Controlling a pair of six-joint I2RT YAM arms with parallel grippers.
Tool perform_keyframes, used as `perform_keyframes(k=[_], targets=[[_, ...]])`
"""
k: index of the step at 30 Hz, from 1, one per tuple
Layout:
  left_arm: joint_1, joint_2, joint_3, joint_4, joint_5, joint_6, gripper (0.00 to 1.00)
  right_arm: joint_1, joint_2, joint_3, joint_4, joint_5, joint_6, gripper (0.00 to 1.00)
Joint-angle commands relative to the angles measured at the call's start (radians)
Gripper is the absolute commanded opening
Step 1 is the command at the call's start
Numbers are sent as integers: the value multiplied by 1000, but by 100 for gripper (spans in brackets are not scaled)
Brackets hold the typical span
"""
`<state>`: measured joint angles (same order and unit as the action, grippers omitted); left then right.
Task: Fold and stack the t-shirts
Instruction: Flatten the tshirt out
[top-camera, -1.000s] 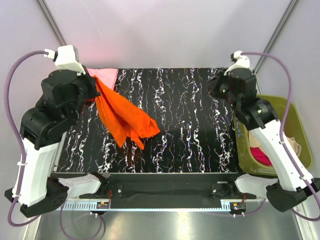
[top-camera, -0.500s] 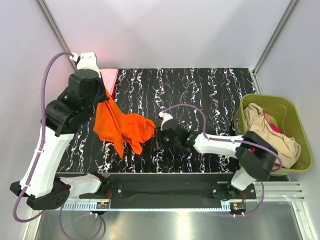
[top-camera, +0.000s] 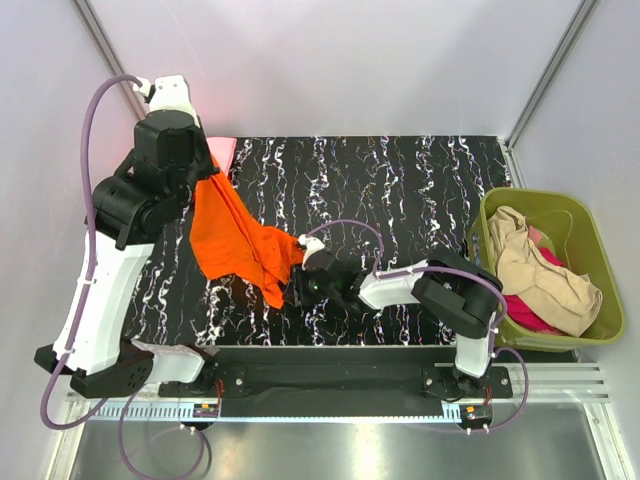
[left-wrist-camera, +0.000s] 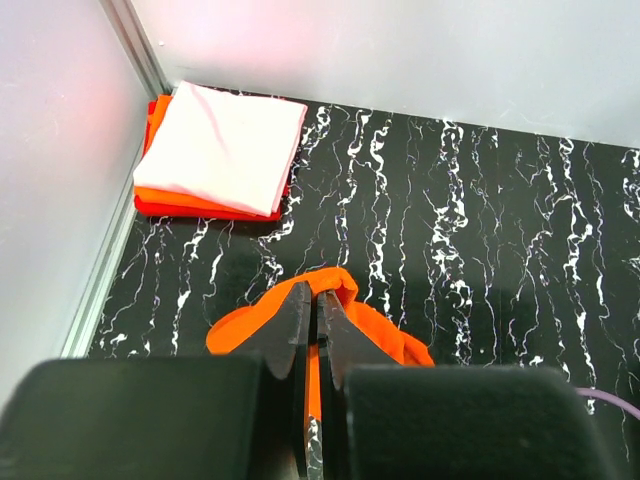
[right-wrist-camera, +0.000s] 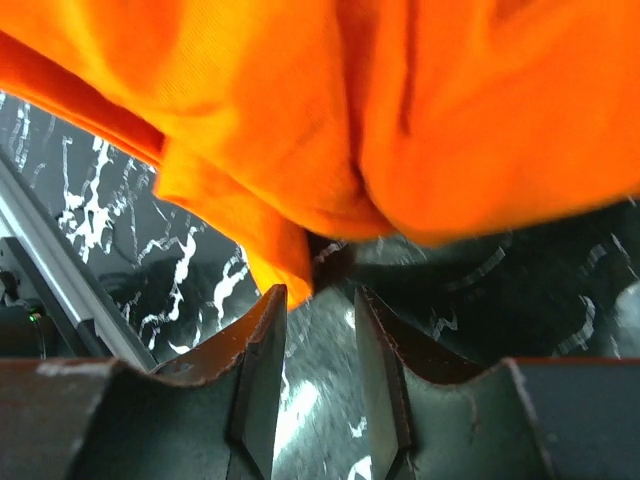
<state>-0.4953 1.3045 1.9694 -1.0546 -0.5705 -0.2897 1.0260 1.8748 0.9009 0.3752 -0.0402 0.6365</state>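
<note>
Your left gripper (left-wrist-camera: 312, 292) is pinched shut on the bright orange cloth t-shirt (top-camera: 235, 240), holding it above the left side of the black white-veined table (top-camera: 420, 190). The shirt's lower end rests on the tabletop. Your right gripper (right-wrist-camera: 318, 300) lies low at that end, jaws narrowly apart and gripping nothing, with a cloth corner just at one fingertip. A folded light pink shirt (left-wrist-camera: 225, 140) tops the stack in the far left corner. The olive-green plastic basket (top-camera: 548, 196) holds a beige shirt (top-camera: 545, 275) and a magenta shirt (top-camera: 520, 312).
</note>
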Motion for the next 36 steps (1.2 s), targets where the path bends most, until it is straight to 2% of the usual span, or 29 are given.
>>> perform_keyframes(k=[1, 9, 11, 12, 13, 14, 15, 16, 20, 24, 29, 33, 36], targets=[[8, 13, 29, 51, 21, 23, 0, 11, 36, 39, 103, -30, -20, 41], [23, 16, -13, 79, 40, 34, 0, 26, 102, 75, 74, -12, -21, 41], [26, 18, -15, 82, 46, 35, 0, 28, 112, 92, 54, 22, -35, 29], [27, 18, -14, 82, 49, 38, 0, 28, 106, 96, 12, 34, -43, 18], [27, 19, -9, 82, 46, 41, 0, 26, 68, 99, -25, 74, -55, 0], [32, 19, -1, 82, 43, 50, 0, 25, 31, 118, -82, 113, -75, 0], [32, 18, 22, 81, 37, 57, 0, 22, -12, 134, -252, 235, -95, 0], [35, 21, 43, 77, 32, 64, 0, 4, -116, 174, -342, 293, -110, 0], [35, 29, 210, 67, -14, 118, 0, -116, -399, 309, -802, 407, -213, 0], [35, 4, 261, 67, -45, 130, 0, -256, -595, 463, -1043, 490, -317, 0], [35, -63, 154, 76, -16, 97, 0, -325, -701, 619, -1149, 563, -480, 0], [35, -115, 40, 73, 32, 51, 0, -326, -724, 685, -1232, 571, -463, 0], [34, -169, -108, 74, 107, -6, 0, -326, -749, 667, -1295, 484, -382, 0]])
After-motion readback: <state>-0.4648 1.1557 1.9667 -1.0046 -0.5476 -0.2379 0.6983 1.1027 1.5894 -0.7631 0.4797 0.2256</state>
